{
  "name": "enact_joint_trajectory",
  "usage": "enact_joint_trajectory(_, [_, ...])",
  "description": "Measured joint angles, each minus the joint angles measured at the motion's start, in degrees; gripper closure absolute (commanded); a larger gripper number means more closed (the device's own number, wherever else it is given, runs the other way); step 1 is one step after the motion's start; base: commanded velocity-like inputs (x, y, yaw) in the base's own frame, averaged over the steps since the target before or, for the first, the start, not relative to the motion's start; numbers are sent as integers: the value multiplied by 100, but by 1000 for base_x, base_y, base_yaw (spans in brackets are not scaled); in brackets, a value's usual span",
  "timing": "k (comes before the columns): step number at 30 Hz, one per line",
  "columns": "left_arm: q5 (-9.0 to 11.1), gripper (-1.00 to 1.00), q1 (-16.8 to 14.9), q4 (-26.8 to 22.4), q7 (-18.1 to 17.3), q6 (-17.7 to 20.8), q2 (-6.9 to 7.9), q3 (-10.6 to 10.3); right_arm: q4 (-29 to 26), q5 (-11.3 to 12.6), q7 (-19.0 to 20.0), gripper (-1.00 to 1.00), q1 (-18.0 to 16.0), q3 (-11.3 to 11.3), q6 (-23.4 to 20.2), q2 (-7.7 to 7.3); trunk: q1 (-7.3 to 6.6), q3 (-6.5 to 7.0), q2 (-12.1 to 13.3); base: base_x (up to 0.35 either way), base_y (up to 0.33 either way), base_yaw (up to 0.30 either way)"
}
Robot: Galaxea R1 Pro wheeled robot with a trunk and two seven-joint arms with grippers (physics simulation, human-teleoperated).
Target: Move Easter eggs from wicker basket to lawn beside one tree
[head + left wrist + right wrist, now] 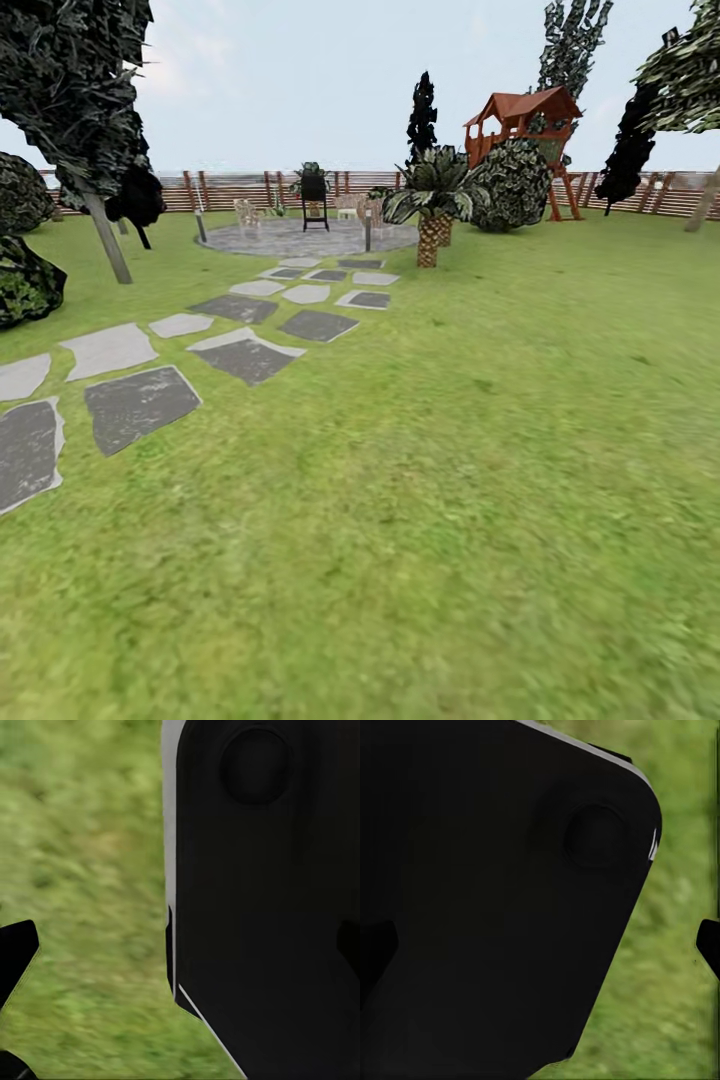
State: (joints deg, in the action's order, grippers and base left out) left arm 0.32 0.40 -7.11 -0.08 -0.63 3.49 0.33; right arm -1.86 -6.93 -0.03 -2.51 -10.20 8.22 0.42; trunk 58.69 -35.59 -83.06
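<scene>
You are looking across the lawn [480, 520] of the garden, with a tree [100, 235] leaning at the far left beside a stepping-stone path [240, 345] that runs to the round patio [300, 238]. A fence [240, 190] and playhouse [520, 120] stand beyond. Each wrist view shows grass behind a dark robot body [262, 907]; you cannot tell either pincer's state.

Head view: lawn [480, 480] spreads across the foreground. Stepping stones [140, 400] run from near left up to a round patio [300, 238] far ahead, centre-left. Palm [432, 200] just right of patio; bush [515, 185] and playhouse [525, 125] behind it. Tree [80, 100] stands far left, bushes [25, 280] beside it. Fence [640, 192] along the back. Wrist views: grass [82, 870] below, beside each dark robot body panel [495, 907].
</scene>
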Motion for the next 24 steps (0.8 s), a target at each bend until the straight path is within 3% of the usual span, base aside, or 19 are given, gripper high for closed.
enact_joint_trajectory(24, [0,-100,0,0,0,-1,1,8,38,-12,-27,-100,-1,-5,77,-94,0,0,0,339,0,0])
